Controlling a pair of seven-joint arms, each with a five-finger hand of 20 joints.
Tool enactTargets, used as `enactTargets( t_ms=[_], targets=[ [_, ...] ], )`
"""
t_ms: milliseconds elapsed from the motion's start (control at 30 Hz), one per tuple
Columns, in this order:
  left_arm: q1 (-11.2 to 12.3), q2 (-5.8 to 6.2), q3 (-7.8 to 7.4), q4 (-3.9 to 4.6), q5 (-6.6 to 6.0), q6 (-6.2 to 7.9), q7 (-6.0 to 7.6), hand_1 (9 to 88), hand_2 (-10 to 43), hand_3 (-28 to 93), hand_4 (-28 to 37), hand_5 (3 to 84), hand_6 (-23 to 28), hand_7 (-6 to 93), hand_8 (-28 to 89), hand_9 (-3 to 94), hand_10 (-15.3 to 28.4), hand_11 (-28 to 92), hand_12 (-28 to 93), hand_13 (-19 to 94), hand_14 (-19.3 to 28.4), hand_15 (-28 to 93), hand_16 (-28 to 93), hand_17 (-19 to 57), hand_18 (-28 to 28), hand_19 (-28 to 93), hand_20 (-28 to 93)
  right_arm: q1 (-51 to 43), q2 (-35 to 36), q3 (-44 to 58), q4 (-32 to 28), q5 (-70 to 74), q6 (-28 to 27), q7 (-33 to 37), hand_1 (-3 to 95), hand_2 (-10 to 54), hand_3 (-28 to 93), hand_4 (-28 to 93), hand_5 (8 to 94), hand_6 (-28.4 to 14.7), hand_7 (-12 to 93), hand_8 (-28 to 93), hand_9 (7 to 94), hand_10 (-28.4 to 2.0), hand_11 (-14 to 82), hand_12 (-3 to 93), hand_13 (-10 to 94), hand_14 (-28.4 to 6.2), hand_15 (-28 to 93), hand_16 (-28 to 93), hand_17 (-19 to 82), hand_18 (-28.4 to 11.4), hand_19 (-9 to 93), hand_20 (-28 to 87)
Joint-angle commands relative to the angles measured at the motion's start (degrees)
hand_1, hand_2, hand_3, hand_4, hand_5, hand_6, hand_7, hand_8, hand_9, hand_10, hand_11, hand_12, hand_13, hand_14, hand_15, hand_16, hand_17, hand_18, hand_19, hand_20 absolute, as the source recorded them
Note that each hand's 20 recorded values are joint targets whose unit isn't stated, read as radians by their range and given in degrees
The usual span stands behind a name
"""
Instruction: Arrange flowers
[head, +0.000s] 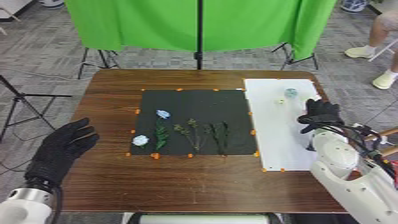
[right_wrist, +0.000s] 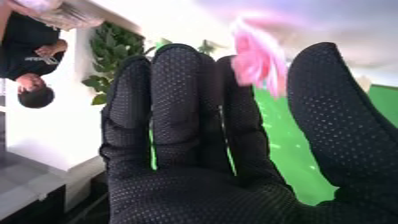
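Left robot hand (head: 67, 145): open, table (head: 200, 187) 9 o'clock. Right robot hand (head: 322, 112): 2 o'clock, over white sheet (head: 282, 132); fingers partly open, closing. Pink flower (right_wrist: 258, 52) between its fingers and thumb in wrist view, can't tell if touching. Black mat (head: 191, 100): blue flower (head: 163, 114) 10 o'clock, white flower (head: 140, 140) 8 o'clock, leafy stem (head: 161, 135) between them.
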Motion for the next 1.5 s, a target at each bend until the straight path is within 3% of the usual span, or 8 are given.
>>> enactTargets(
  t_ms=[33, 167, 433, 567, 700, 967, 1500],
  targets=[
    [0.78, -0.19, -0.06, 0.05, -0.33, 0.52, -0.39, 32.7, 3.1, 72, -28.3, 38.2, 5.0, 33.2, -16, 35.9, 15.1, 37, 10, 30, 17.4, 51, -8, -5.0, 22.9, 63, -3, -0.76, 0.14, -0.05, 0.29, -0.53, 9.05, -5.25, 50.1, -9.4, 85, -28, 57.0, -2.4, 62, -6, 74.8, -4.9, 35.3, 47.4, 78, -2.2, 59, 32, 38, -17.5, 83, 37],
    [0.64, -0.08, -0.16, 0.11, -0.31, 0.58, -0.59, 32.6, 3.0, 72, -28.3, 38.3, 5.0, 33.2, -16, 35.8, 15.1, 37, 10, 30, 17.5, 51, -8, -5.1, 22.9, 63, -3, -0.74, -0.23, -0.11, -2.04, -0.05, 12.32, -8.12, 51.8, -9.5, 86, -28, 63.5, -2.5, 63, -13, 81.9, -4.8, 28.0, 49.1, 82, -1.8, 57, 33, 40, -17.7, 84, 38],
    [0.18, -0.11, 0.15, 0.26, -0.15, 0.08, -1.03, 32.6, 3.0, 72, -28.3, 38.3, 5.0, 33.4, -16, 35.9, 15.1, 37, 10, 30, 17.6, 51, -8, -5.1, 22.9, 63, -3, 4.99, -3.1, -6.03, -8.33, 2.8, 15.89, -17.99, 52.2, -9.5, 86, -27, 65.7, -2.6, 63, -15, 83.3, -5.2, 26.4, 48.9, 83, -2.1, 56, 34, 41, -17.9, 84, 38],
    [0.28, -0.25, 0.21, 0.19, -0.06, 0.2, -1.08, 32.6, 2.9, 72, -28.3, 38.3, 5.1, 33.4, -16, 35.9, 15.2, 37, 10, 30, 17.5, 51, -8, -5.0, 22.9, 63, -3, 10.41, -6.31, -11.85, -9.3, 4.08, 13.45, -24.33, 52.2, -9.5, 86, -27, 65.5, -2.6, 63, -15, 83.3, -4.9, 26.1, 49.4, 83, -2.1, 56, 35, 41, -17.8, 84, 38],
    [-0.42, -0.16, 0.65, 0.54, -0.01, -0.04, -1.48, 32.6, 2.8, 73, -28.3, 38.4, 5.1, 33.5, -17, 36.0, 15.3, 38, 10, 30, 17.5, 51, -8, -5.0, 22.9, 63, -3, 16.57, -11.08, -18.39, -6.66, 4.18, 9.72, -27.57, 52.1, -9.5, 86, -27, 65.2, -2.4, 63, -15, 83.3, -5.0, 26.0, 49.9, 83, -2.1, 56, 35, 40, -17.4, 84, 39],
    [-1.29, -0.13, 1.35, 0.86, 0.09, 0.06, -1.86, 32.7, 2.9, 72, -28.3, 38.4, 5.1, 34.0, -17, 36.0, 15.3, 38, 10, 30, 17.5, 51, -8, -5.0, 23.0, 63, -3, 21.79, -19.27, -25.24, -0.55, 1.95, 8.1, -29.8, 51.8, -9.5, 86, -28, 63.9, -1.9, 64, -15, 82.9, -5.0, 26.0, 50.2, 82, -1.8, 56, 35, 39, -17.0, 83, 39],
    [-1.39, 0.24, 1.89, 1.03, -0.06, 0.1, -1.45, 32.7, 2.5, 73, -28.3, 39.1, 5.4, 36.0, -18, 36.5, 15.8, 40, 9, 30, 17.7, 53, -8, -5.0, 23.2, 64, -4, 24.95, -22.49, -32.51, 5.82, -2.77, 8.04, -28.9, 51.6, -9.5, 85, -28, 63.2, -1.5, 65, -14, 82.5, -4.6, 26.6, 49.6, 81, -1.8, 58, 34, 39, -16.7, 83, 40]
  ],
)
